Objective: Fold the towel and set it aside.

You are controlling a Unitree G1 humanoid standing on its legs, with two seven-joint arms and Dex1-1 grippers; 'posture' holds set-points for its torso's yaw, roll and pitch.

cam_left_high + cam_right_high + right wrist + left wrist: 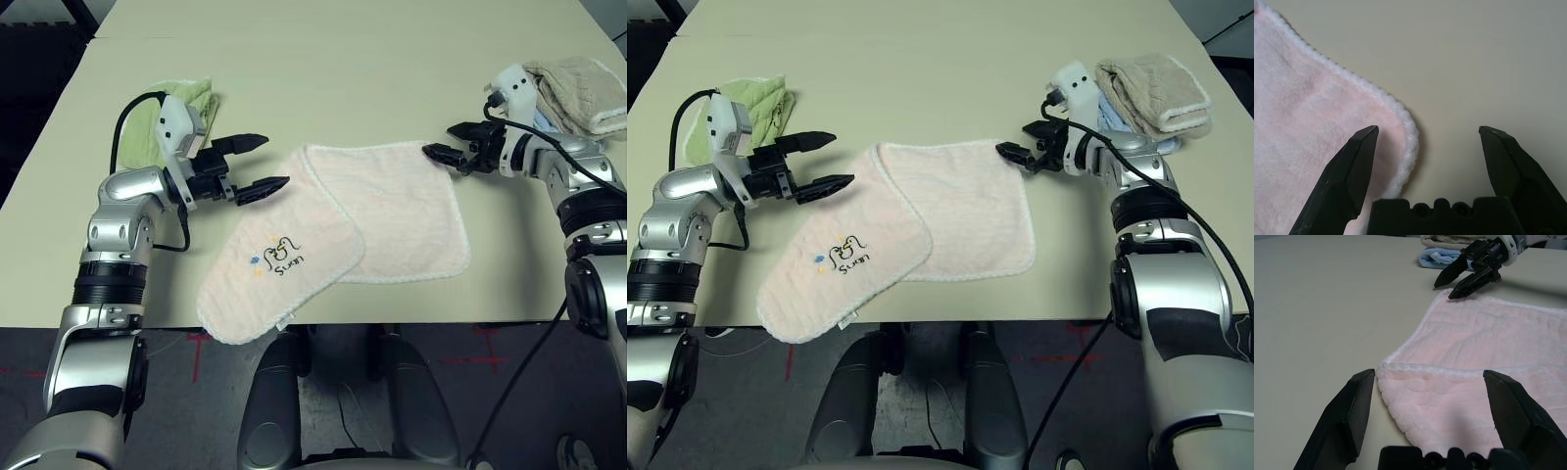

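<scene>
Two layers make up the near part of the towel [333,230]: a flap bearing the small cartoon print [275,255] lies folded slantwise over the flat pink sheet, and its rounded near-left end reaches right to the near edge of the table [323,69]. The rest of the pink cloth lies flat to the right, its white stitched hem running round a near-right corner that sits a little back from the table edge. To the left of the flap the tabletop is bare as far as the left arm.

The left gripper [259,163] hangs just beside the flap's far-left end, fingers spread wide, pinching nothing. The left wrist view gives the closer look: the folded end of the flap sits between the two black fingers [1344,418], with its white hem curving past them, and the other gripper shows beyond at the far corner.

The right gripper [446,143] hovers at the towel's far-right corner, fingers also spread and empty. From its own wrist view the rounded corner of the hem lies beside one finger [1349,174], with bare table under the gap.

Farther back, a light green folded towel [171,113] lies behind the left gripper, and a beige folded towel [1156,93] rests over a blue folded towel [1437,257] behind the right one. Beyond the pink cloth the tabletop runs wide and bare to its far edge.
</scene>
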